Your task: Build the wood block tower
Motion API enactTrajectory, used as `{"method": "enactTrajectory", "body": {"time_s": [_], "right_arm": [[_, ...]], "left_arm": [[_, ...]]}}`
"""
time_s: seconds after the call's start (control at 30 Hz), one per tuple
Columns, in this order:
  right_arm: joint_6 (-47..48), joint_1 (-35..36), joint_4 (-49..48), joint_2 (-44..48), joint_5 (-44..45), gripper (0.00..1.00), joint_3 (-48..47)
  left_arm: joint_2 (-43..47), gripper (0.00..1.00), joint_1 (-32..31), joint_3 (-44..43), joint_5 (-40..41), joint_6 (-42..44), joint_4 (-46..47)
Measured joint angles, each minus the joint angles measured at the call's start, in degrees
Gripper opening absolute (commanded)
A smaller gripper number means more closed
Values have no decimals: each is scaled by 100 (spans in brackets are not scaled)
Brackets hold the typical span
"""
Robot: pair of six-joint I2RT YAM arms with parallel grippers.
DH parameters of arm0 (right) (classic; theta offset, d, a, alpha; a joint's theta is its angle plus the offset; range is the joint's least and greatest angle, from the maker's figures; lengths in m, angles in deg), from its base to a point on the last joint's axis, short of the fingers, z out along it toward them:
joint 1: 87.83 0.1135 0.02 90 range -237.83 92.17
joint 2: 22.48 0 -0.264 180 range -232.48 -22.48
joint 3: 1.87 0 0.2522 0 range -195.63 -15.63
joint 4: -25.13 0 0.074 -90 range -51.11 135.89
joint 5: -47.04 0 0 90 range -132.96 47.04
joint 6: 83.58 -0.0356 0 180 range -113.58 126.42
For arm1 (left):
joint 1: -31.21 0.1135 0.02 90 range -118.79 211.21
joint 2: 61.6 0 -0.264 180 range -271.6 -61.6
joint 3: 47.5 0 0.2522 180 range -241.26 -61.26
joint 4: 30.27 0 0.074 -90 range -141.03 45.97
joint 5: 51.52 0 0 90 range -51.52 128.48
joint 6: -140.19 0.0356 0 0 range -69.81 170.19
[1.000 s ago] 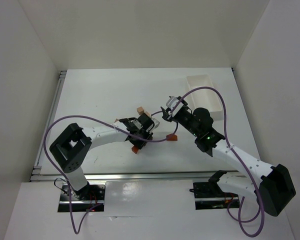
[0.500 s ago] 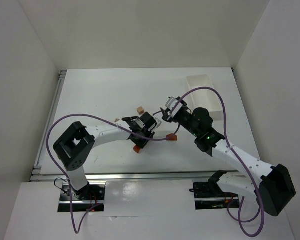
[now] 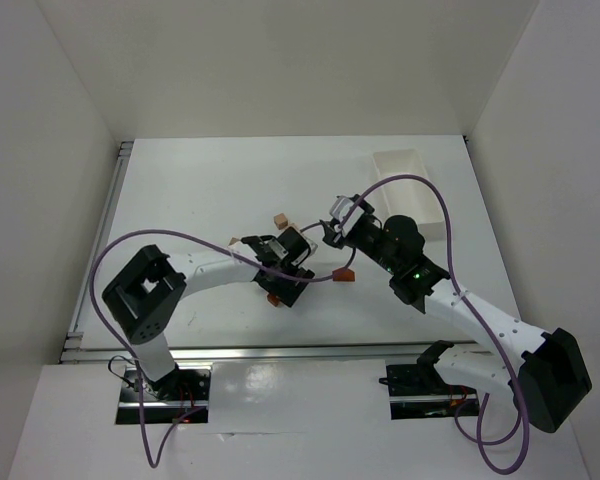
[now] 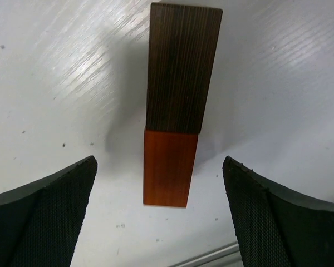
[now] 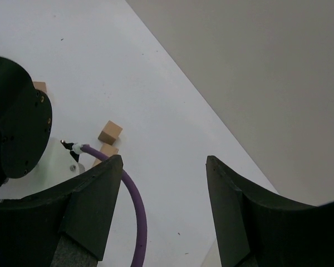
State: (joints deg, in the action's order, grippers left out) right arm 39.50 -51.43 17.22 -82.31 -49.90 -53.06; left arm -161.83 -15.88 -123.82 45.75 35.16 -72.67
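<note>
- L pincer (image 4: 158, 167): jaws wide apart. The long bar (image 4: 181, 72) sits in the gap w/ clear space each side; neither finger touches it, so we see nothing gripped.
- R pincer (image 5: 164, 167): jaws apart, gap empty, holds nothing.
- Bar's place: on the white table (image 4: 55, 67), directly under the L pincer, towards the table's middle. From the top view we get only an orange-red bit of it past the wrist.
- Bar's axis: in the left wrist view it runs straight up-frame, parallel w/ the fingers. Dark brown grained face is nearest the cam, orange-red face beyond. It lies flat.
- Tan cubes (image 3: 280, 219) lie just beyond the L pincer; the house-shaped piece (image 3: 346, 272) lies btwn the arms, apart from the bar.
</note>
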Motion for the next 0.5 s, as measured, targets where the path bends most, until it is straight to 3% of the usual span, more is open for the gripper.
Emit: {"method": "enactTrajectory", "body": {"time_s": [0.2, 0.23, 0.5], "right_arm": [[4, 0, 4, 39, -87, 77, 0], [0, 0, -17, 50, -92, 83, 0], [-271, 120, -485, -151, 4, 94, 2]], "left_arm": [[800, 99, 0, 109, 98, -166, -175], [962, 99, 0, 111, 177, -208, -212], [1888, 99, -96, -341, 1412, -1189, -1139]]}}
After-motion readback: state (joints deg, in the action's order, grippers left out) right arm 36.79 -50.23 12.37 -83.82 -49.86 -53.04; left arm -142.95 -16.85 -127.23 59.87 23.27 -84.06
